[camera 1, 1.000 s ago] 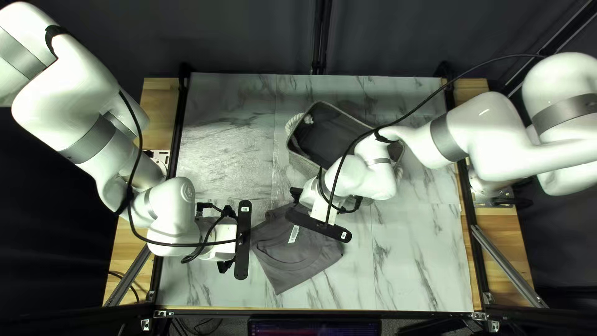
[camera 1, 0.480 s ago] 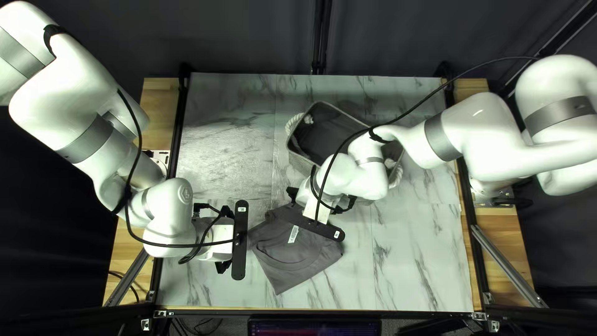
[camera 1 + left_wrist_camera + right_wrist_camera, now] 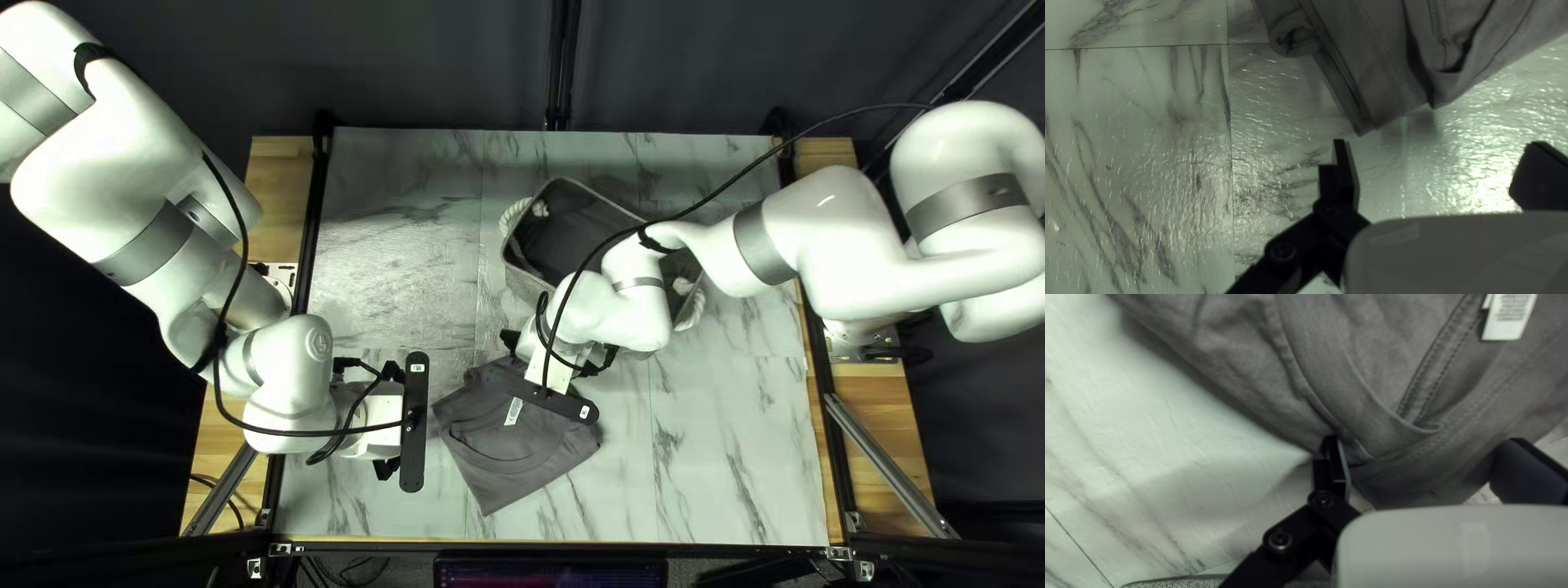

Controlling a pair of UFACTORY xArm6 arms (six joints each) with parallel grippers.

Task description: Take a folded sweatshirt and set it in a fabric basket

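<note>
The folded sweatshirt (image 3: 490,438) lies at the lower middle of the top left view, below the fabric basket (image 3: 525,283). It should handle light and floppy; gripping all layers at the basket-side edge, where the open right gripper (image 3: 1426,441) straddles it, and the left edge, near the open left gripper (image 3: 1440,146), should limit unfolding.
</note>
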